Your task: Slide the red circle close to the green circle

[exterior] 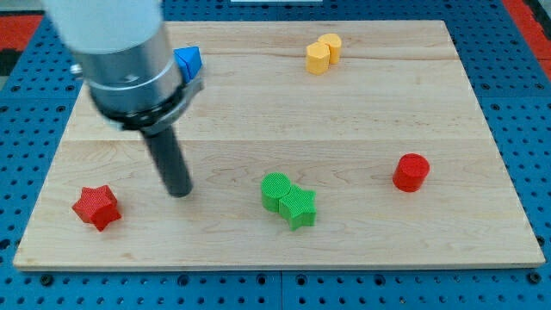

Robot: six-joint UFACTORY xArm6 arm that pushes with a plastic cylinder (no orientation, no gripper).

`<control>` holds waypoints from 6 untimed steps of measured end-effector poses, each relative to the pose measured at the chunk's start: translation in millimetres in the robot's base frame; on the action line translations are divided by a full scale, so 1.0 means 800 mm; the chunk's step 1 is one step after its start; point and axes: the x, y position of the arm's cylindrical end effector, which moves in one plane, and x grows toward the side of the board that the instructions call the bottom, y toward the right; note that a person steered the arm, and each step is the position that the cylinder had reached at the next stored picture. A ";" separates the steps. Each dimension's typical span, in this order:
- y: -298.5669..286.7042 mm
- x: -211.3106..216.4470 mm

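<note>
My tip (180,191) rests on the pale wooden desk (362,112), which sits on a blue pegboard (516,52) with a red patch at the view's top left. I have no fingers, only the rod. The tip stands between the red star (95,207) and the green circle (275,189), which touches a green star (298,207). The red circle (411,172) lies well apart at the view's right. A yellow block (323,53) sits near the top; a blue block (188,62) peeks out beside my arm.
</note>
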 end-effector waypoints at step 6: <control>0.495 0.007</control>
